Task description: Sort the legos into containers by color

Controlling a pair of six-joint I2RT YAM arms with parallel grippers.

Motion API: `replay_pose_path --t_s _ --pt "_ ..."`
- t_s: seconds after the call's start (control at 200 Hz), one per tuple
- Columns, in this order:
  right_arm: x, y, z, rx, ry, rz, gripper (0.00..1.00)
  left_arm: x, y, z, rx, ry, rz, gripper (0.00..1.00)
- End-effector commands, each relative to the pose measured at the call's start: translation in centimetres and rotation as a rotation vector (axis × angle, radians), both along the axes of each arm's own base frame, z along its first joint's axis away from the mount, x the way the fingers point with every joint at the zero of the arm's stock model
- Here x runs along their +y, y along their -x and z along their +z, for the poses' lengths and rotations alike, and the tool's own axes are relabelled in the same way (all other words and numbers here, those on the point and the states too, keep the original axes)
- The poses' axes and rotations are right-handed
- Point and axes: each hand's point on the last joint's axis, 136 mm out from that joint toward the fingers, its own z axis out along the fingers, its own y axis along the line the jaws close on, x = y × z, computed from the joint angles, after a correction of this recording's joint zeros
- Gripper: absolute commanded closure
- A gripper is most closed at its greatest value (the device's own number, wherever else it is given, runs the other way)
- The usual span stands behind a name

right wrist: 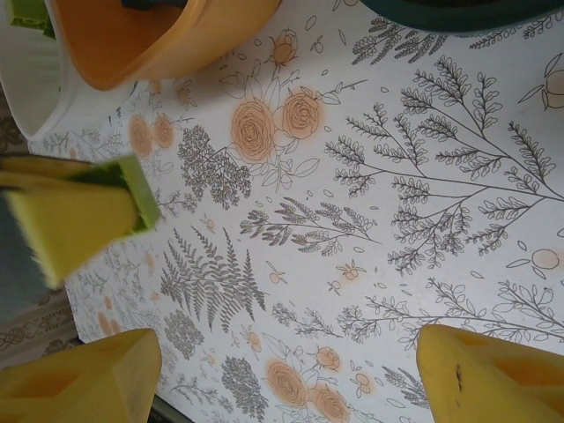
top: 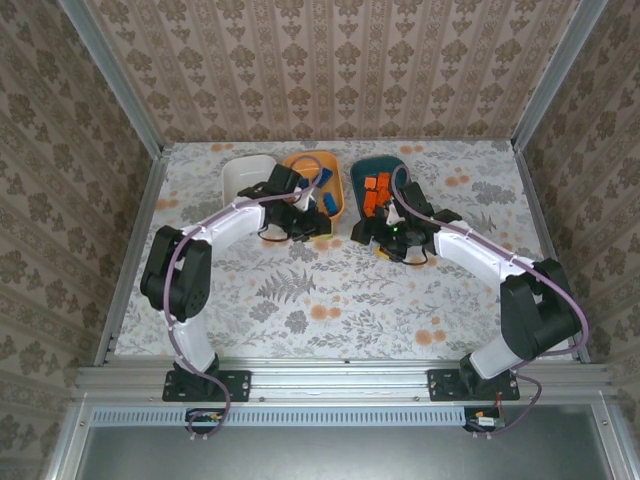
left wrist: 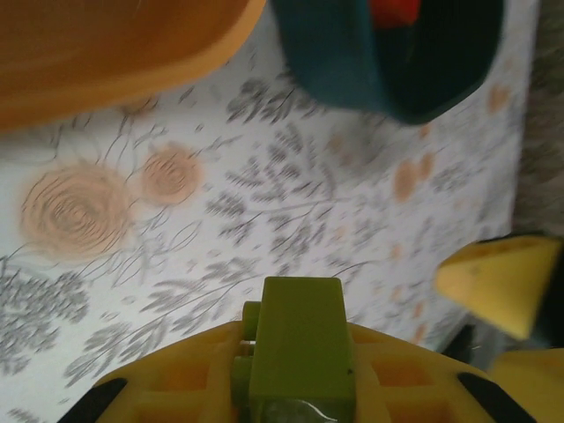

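The left pincer (left wrist: 300,392) is clamped tight on a lime green lego (left wrist: 298,330) over the floral counter (left wrist: 264,220) — the right pincer (right wrist: 286,357) gapes wide, holding nothing.

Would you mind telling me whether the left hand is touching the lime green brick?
Touching. The left wrist view shows the lime green brick wedged between the yellow fingers of the left hand, with no gap on either side.

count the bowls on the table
3: the white bowl at the back left, the orange bowl beside it, and the dark teal bowl right of that. None seems hidden.
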Motion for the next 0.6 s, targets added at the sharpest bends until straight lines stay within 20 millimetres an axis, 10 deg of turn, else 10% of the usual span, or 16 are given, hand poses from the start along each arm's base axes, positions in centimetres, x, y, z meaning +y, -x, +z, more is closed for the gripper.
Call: replay_pose_path --t_s 0.0,0.35,0.595 --pt "-0.4 -0.5 1.1 -0.051 -0.007 -0.031 0.23 -0.6 -2.9 7.4 -0.034 0.230 0.090 0.76" --pt "-0.1 -0.9 1.0 -0.055 -0.021 -0.033 0.23 2.9 -9.3 19.1 -0.117 0.511 0.299 0.76" --pt "0.4 -0.9 1.4 -0.063 -0.019 -0.017 0.23 9.1 -12.7 23.1 -0.204 0.514 0.412 0.76"
